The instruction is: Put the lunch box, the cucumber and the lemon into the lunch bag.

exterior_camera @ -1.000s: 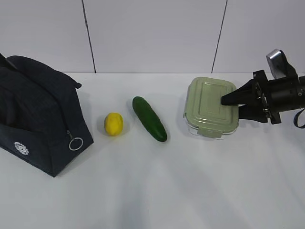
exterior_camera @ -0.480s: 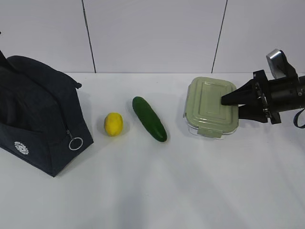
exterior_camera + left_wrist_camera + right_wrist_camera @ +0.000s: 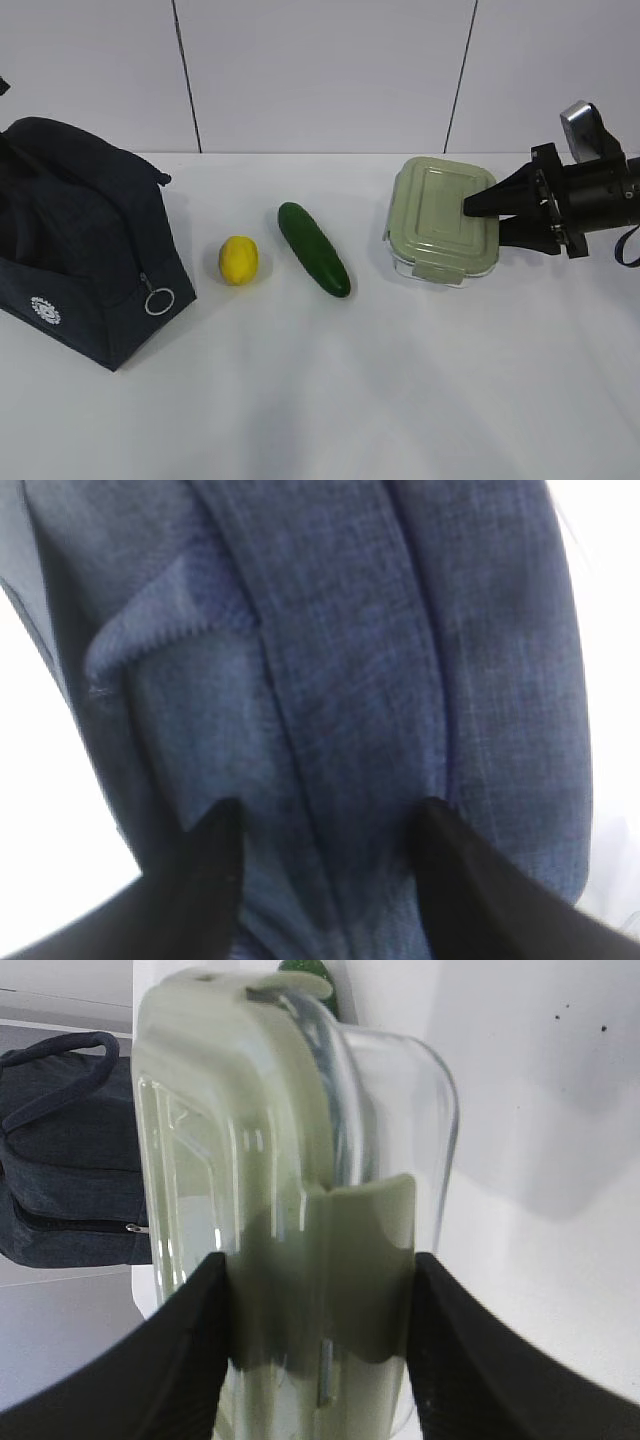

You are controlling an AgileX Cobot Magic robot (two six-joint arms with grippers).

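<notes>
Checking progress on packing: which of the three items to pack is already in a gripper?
The lunch box: the right gripper is clamped on its right end. The cucumber and the lemon lie untouched on the table.

A plain white tabletop (image 3: 330, 400) carries everything. A boxy dark navy fabric lunch bag (image 3: 85, 240) stands at its left end. Just right of the bag lies a small yellow lemon (image 3: 238, 260), then a dark green cucumber (image 3: 314, 249) lying aslant.
</notes>
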